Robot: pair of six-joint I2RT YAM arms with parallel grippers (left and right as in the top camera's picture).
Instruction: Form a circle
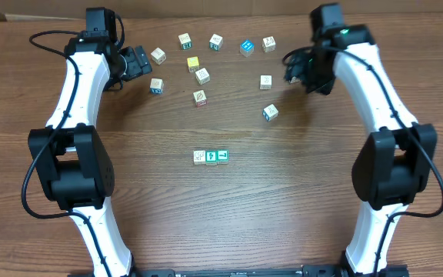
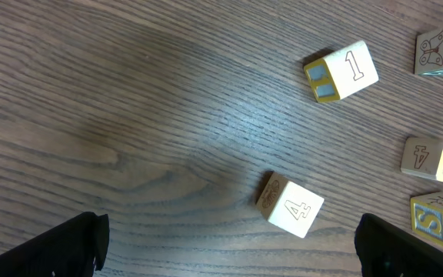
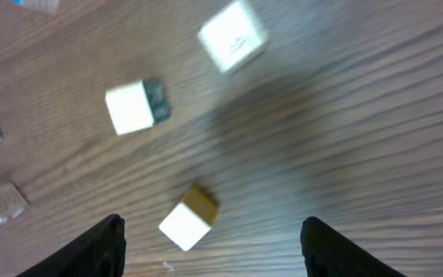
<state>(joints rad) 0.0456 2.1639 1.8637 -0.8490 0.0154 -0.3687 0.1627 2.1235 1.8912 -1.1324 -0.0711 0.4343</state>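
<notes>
across the far half of the table [image 1: 283, 215], overhead view: loose blocks [image 1: 202, 75] lie scattered, mostly apart from one another, in no ring. one is blue-faced [image 1: 247, 48], one yellow [image 1: 193, 64]. nearer the middle, a row of three blocks [image 1: 211, 156] sits side by side, touching, two of them with green faces.

left gripper [image 1: 137, 61] sits at the left edge of the scatter, right gripper [image 1: 292, 71] at the right edge. from above neither pincer's gap can be read.

left wrist view settles it: dark fingers [image 2: 75, 246] stand wide apart at the frame's lower corners, a block on the wood between them, nothing held. it also gives markings the overhead cannot: a block marked 1 [image 2: 341, 71], a tilted block marked 4 [image 2: 290, 205], a butterfly block [image 2: 441, 50] at the right edge.

right wrist view, blurred: fingers [image 3: 102, 242] apart, not clamped on anything. a white block with a mustard side [image 3: 188, 217] lies on the wood in the gap between them, touching neither. markings unreadable here.
</notes>
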